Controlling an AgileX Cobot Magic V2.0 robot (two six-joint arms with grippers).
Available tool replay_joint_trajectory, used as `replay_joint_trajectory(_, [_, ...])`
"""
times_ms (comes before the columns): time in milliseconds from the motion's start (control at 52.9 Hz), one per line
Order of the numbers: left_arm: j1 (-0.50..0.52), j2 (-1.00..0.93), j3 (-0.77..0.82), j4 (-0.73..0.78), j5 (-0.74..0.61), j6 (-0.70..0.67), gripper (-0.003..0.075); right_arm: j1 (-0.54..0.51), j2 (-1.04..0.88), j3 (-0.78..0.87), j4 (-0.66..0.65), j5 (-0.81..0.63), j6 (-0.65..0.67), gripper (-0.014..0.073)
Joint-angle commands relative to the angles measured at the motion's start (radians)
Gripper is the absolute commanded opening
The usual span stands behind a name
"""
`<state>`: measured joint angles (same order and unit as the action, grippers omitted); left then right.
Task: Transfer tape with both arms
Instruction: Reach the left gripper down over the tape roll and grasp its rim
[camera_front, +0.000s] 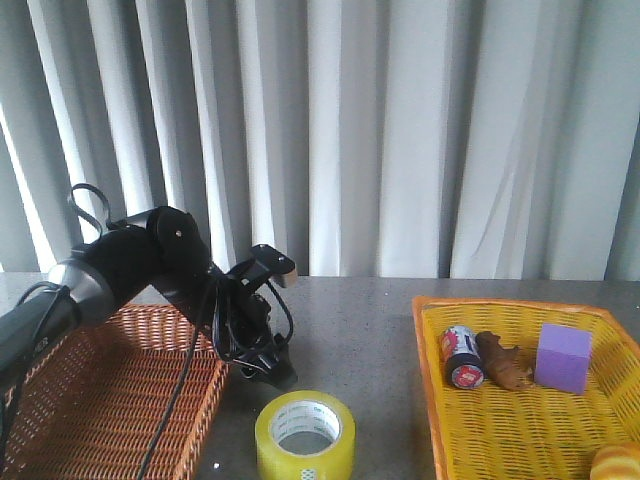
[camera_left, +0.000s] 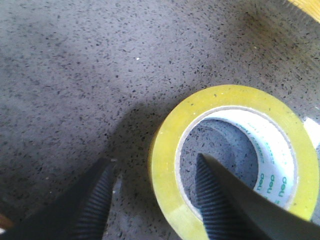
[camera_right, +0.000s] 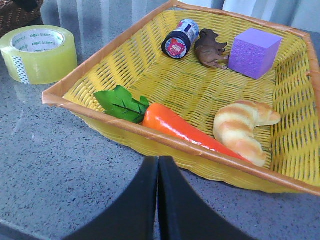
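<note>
The table (camera_front: 360, 330) carries a brown basket (camera_front: 90, 390) on the left and a yellow basket (camera_front: 520, 420) on the right. The left arm (camera_front: 130, 265) reaches over the brown basket's right edge, toward the centre. The tape (camera_front: 305, 435) lies flat at the near centre, between the baskets, core axis vertical (hole facing up).

The left gripper (camera_left: 155, 200) hangs just above the tape's left rim, empty. Its jaws stand apart: one finger lines up with the core hole, the other outside the roll, so the wall sits between them. A straight descent would likely straddle that wall.

The right gripper (camera_right: 158, 200) has its jaws pressed together, holding nothing, near the yellow basket. The left arm is clearly nearer the tape.
</note>
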<state>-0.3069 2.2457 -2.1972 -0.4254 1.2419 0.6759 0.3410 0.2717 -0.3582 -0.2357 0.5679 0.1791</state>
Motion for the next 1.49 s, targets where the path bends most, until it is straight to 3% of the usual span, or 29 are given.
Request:
replay_joint_trajectory(0, [-0.010,-0.050,-0.031,-0.031,-0.015,-0.004,0.0377,-0.004,0.010,-0.026,-0.016,-0.072,0.003,-0.0006])
replay_joint_trajectory(642, [-0.015,0.030,-0.031,-0.040,0.010,-0.015,0.0369,-0.004,0.010,-0.026,-0.016,-0.072,0.003,-0.0006])
replay_joint_trajectory(793, [-0.015,0.030,-0.031,-0.040,0.010,-0.015,0.0281,-0.004,0.010,-0.026,-0.016,-0.073,0.003,-0.0006])
replay_joint_trajectory(1058, [-0.015,0.030,-0.031,-0.101,0.008,-0.013,-0.0008,-0.004,0.010,-0.026,-0.016,-0.074,0.003,-0.0006])
replay_joint_trajectory(1473, [0.033,-0.148,-0.031,-0.147,0.010,-0.014,-0.0007,-0.004,0.010,-0.026,-0.016,-0.074,0.003,-0.0006])
